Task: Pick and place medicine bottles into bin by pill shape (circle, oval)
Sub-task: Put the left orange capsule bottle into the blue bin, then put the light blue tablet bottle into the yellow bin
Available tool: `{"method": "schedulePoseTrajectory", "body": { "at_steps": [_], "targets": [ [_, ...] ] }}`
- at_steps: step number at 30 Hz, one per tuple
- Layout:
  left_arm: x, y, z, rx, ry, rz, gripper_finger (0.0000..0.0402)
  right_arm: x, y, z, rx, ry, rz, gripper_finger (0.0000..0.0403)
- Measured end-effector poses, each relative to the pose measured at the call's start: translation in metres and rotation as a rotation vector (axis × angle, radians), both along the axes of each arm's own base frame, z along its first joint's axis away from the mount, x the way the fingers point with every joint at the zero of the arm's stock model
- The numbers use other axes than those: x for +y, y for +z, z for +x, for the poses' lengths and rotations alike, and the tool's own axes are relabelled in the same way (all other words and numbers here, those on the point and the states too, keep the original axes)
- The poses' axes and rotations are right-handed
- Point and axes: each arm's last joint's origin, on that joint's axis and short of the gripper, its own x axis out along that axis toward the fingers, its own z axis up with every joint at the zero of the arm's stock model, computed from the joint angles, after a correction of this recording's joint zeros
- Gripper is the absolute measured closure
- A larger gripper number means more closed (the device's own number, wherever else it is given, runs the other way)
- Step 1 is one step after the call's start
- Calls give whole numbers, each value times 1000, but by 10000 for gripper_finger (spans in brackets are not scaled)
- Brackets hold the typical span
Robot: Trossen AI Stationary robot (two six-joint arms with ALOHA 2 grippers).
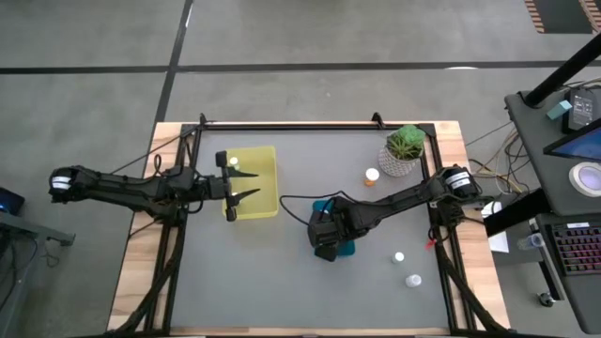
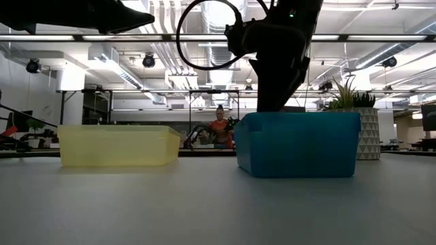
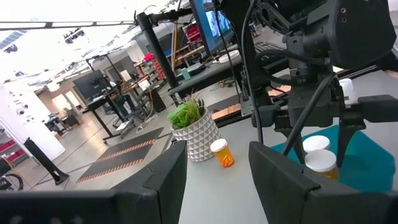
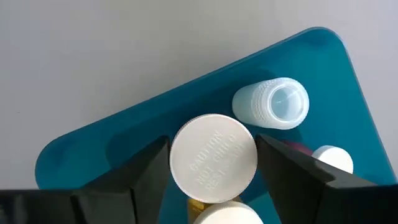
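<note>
My right gripper [image 1: 329, 244] reaches down into the blue bin [image 1: 350, 248], shut on an orange bottle with a white cap [image 4: 213, 158]. In the bin lie a clear bottle [image 4: 273, 102] on its side and two more white caps [image 4: 333, 158] [image 4: 224, 214]. An orange bottle [image 1: 372, 176] stands on the table by the plant. Two white bottles [image 1: 399, 256] [image 1: 413, 280] stand at the near right. My left gripper [image 1: 247, 184] is open and empty above the yellow bin [image 1: 268, 155]; a small white item [image 1: 232, 161] shows in that bin. My right gripper pinches the bottle's round white cap by its rim [image 4: 177, 158] between its two fingers. The fingers [image 4: 149, 171] come from above, pointing down into the bin. The bottle stands upright with its cap up. The bin wall hides whether its base rests on the bin floor.
A potted green plant [image 1: 404, 150] in a white patterned pot stands at the far right corner. The yellow bin [image 2: 116, 146] and the blue bin [image 2: 300, 146] sit side by side mid-table. Bare grey table lies along the near edge.
</note>
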Motion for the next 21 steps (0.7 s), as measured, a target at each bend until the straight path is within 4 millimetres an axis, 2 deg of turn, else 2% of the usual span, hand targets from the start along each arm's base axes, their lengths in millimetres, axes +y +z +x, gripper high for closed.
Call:
{"method": "schedulePoseTrajectory", "body": {
  "at_steps": [7, 12, 21],
  "targets": [
    [0, 0, 0, 1, 0, 0, 244, 0, 0, -1, 9, 0, -2, 129],
    [0, -1, 0, 4, 0, 0, 244, -1, 6, -3, -1, -3, 1, 115],
    [0, 0, 1, 3, 0, 0, 244, -4, 40, -15, -98, -30, 37, 119]
  ]
}}
